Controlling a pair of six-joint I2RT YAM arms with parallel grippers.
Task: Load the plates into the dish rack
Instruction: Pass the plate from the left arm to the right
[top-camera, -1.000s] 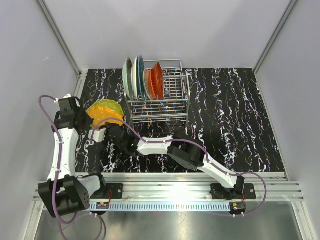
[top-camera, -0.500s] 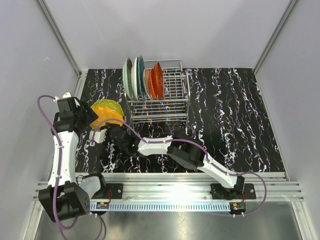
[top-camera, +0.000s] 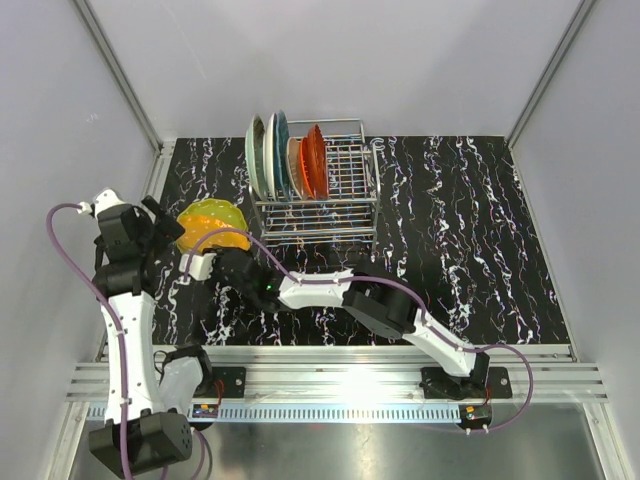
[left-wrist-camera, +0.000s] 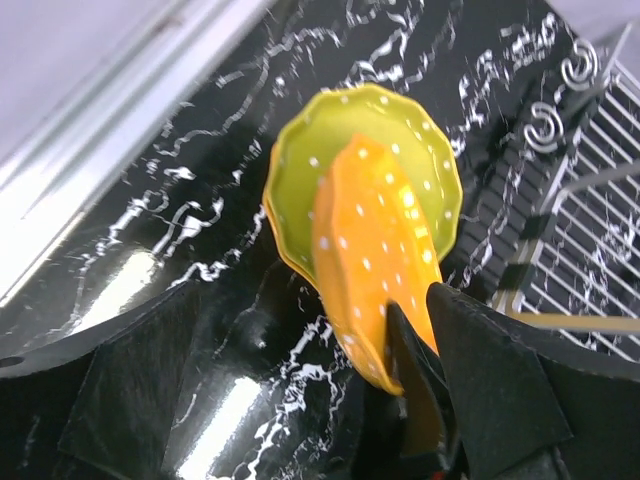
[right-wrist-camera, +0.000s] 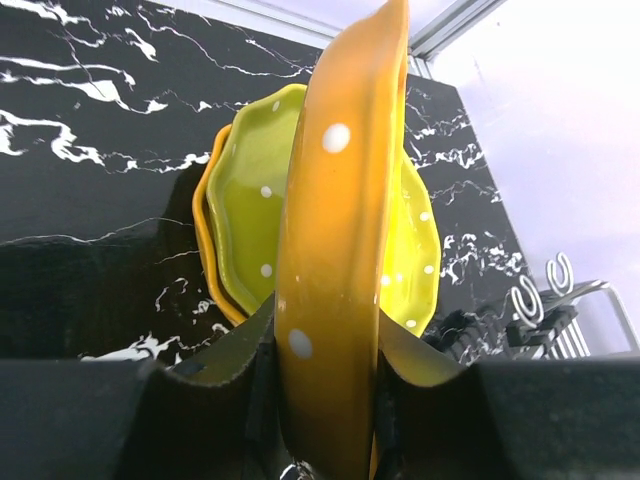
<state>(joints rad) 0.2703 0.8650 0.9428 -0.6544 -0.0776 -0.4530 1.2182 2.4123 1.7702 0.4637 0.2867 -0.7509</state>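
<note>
A dotted orange plate (right-wrist-camera: 335, 250) stands on edge above the table with my right gripper (right-wrist-camera: 325, 335) shut on its lower rim; the left wrist view shows the same orange plate (left-wrist-camera: 375, 250). Behind it a yellow-green plate (right-wrist-camera: 250, 195) lies on another orange plate (right-wrist-camera: 207, 240), the stack (top-camera: 210, 222) at the table's left. My left gripper (top-camera: 163, 235) stands open just left of the stack, its jaws wide and touching nothing (left-wrist-camera: 310, 400). The dish rack (top-camera: 345, 195) holds mint (top-camera: 257, 155), teal (top-camera: 279, 150), cream (top-camera: 294, 163) and red-orange (top-camera: 315, 160) plates upright at its left end.
The rack's right-hand slots (top-camera: 350, 160) hold nothing. A metal rail (top-camera: 160, 170) and a grey wall run along the table's left edge, close behind the left arm. Black marbled tabletop (top-camera: 460, 220) stretches to the right of the rack.
My left gripper has opened, let go of the orange plate and drawn back to the left. The right gripper keeps its grip on that plate in about the same place.
</note>
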